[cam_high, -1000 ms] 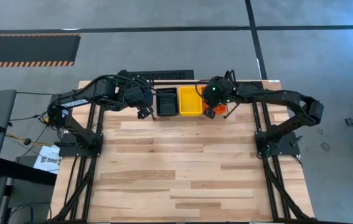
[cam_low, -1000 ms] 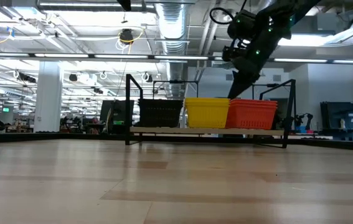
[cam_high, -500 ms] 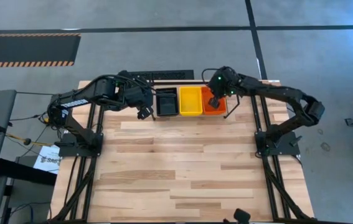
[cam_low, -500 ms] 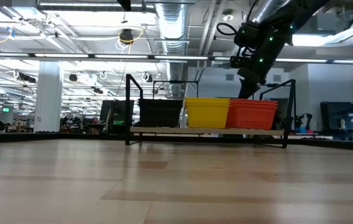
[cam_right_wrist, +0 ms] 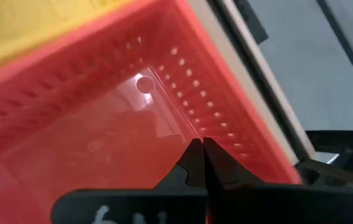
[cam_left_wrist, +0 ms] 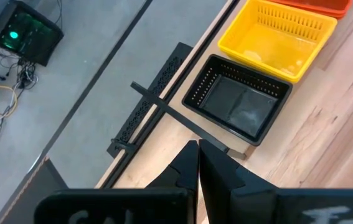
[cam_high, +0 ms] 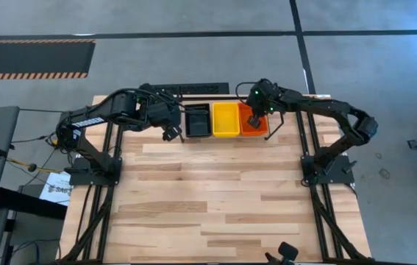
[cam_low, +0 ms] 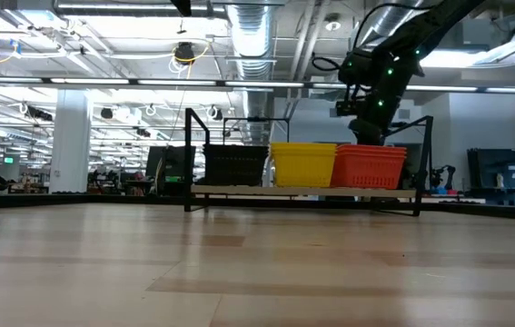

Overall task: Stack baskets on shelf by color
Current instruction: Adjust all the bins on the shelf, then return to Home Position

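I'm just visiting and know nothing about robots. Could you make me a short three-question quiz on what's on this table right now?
1. True or false: the yellow baskets sit between the black baskets and the red baskets on the shelf.
2. Which hand is over the red baskets? A) left B) right C) neither
3. Fill in: the left hand is beside the ____ baskets, holding nothing.

Key:
1. True.
2. B: the right hand, shut, is just above them.
3. Black.
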Controlling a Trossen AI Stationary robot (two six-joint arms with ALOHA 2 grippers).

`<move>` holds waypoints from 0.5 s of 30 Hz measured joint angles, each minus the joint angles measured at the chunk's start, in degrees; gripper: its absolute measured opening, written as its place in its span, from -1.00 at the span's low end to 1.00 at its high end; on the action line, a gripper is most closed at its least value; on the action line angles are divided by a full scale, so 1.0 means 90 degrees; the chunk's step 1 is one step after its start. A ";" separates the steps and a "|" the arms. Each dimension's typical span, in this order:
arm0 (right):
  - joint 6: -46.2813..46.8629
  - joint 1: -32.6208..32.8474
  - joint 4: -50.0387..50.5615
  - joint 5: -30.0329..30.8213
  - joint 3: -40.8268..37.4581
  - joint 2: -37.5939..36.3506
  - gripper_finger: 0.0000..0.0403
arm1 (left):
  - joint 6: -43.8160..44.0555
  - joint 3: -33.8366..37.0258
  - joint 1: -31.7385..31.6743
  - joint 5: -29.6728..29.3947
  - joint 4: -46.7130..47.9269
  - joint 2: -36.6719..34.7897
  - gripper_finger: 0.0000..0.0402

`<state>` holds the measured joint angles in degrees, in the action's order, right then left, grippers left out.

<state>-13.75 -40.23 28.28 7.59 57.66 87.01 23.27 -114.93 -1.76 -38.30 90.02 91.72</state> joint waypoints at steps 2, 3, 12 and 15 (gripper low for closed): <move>-0.0020 -0.0003 0.0006 0.0008 0.0004 0.0140 -1.00 | -0.0002 0.0000 0.0003 0.0004 0.0000 0.0000 -1.00; -0.0027 -0.0004 0.0021 0.0009 0.0000 0.0197 -1.00 | -0.0001 0.0000 0.0005 0.0011 -0.0002 0.0000 -1.00; -0.0049 0.0100 -0.0290 0.0027 0.0000 0.0086 -1.00 | -0.0002 0.0000 0.0006 0.0039 0.0000 0.0000 -1.00; -0.0047 0.0097 -0.0264 0.0025 0.0001 -0.0079 -1.00 | -0.0002 0.0000 0.0007 0.0039 0.0000 0.0000 -1.00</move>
<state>-14.17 -39.36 25.90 7.81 57.67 86.30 23.24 -114.93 -1.69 -37.95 90.02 91.72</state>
